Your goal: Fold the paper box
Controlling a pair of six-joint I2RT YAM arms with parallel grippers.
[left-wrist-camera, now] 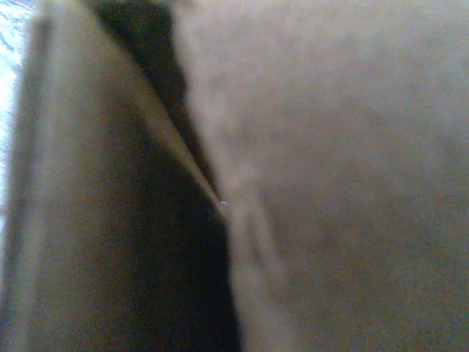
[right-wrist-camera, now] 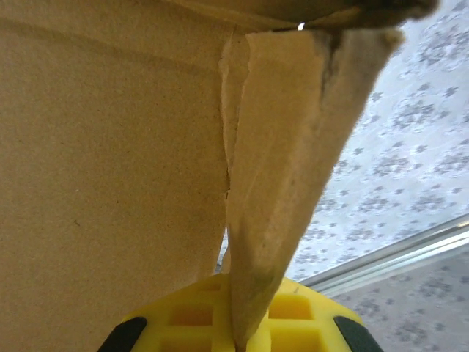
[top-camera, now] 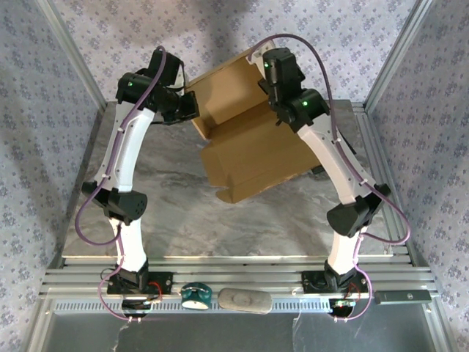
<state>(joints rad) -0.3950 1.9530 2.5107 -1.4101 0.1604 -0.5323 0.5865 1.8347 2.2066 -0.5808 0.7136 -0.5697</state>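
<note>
there is one paper box [top-camera: 249, 158], one left arm [top-camera: 126, 158] and one right arm [top-camera: 333, 154]. on the near rail lie one teal object [top-camera: 196, 295], one grey pad [top-camera: 245, 300] and one black bar [top-camera: 404, 296].

Paper box [top-camera: 253, 154]: plain brown corrugated cardboard, partly folded, not yet closed. It stood raised and tilted over the far middle of the desk [top-camera: 183, 220], with its near corner lowest; I could not tell whether that corner touched the surface. Two broad panels met at a crease running across it, and the far panel leaned upward. Notched flaps showed along its left edge. My right tool [right-wrist-camera: 238, 337] was clamped on a thin flap seen edge-on, with a rough seam just beside it. My left tool [top-camera: 189, 107] sat at the box's left edge; up close the board was blurred, with a dark fold gap.
</note>
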